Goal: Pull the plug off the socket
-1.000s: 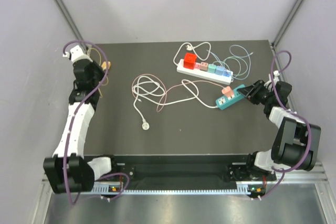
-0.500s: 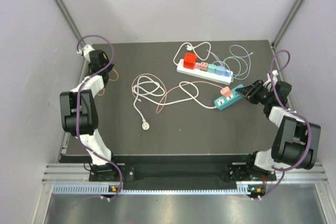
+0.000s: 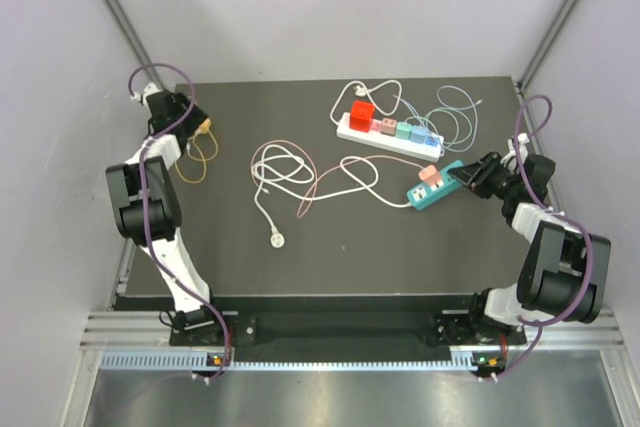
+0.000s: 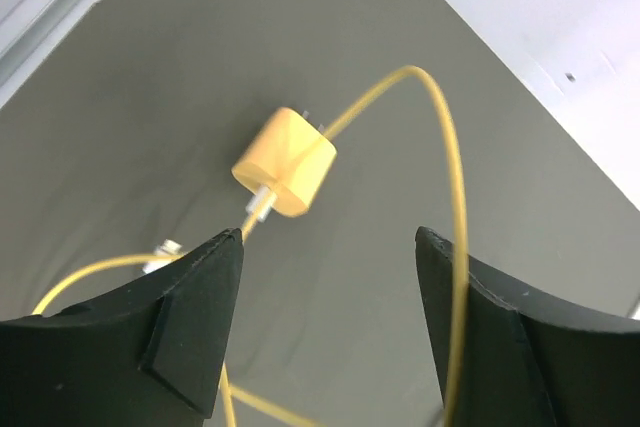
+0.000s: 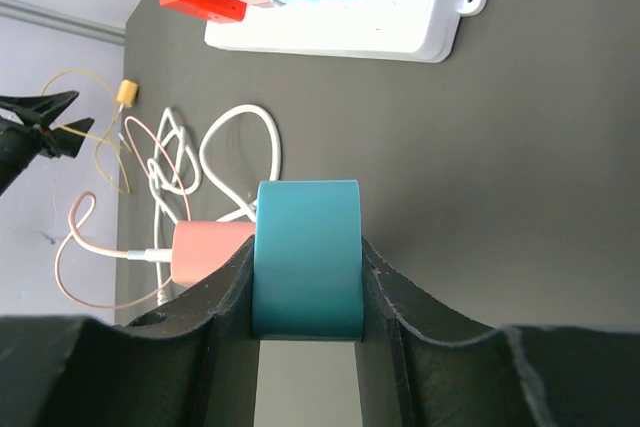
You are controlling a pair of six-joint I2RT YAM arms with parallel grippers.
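A teal socket strip (image 3: 437, 188) lies at the right of the table with a pink plug (image 3: 430, 174) seated in it. My right gripper (image 3: 470, 175) is shut on the strip's near end; in the right wrist view the teal socket strip (image 5: 307, 252) fills the gap between the fingers of my right gripper (image 5: 307, 247), and the pink plug (image 5: 210, 250) shows beside it. At the far left a small yellow plug (image 4: 285, 162) lies on the table on its thin yellow cable (image 4: 455, 177). My left gripper (image 4: 330, 247) hangs open just above it, holding nothing.
A white power strip (image 3: 385, 134) carrying a red adapter (image 3: 361, 115) and several pastel plugs sits at the back. Loose white and pink cables (image 3: 285, 172) coil mid-table, ending in a white plug (image 3: 275, 239). A pale blue cable (image 3: 455, 112) loops at the back right.
My left arm has moved down toward the yellow plug at the far left and its gripper has opened above it. The right arm and teal strip have not moved.
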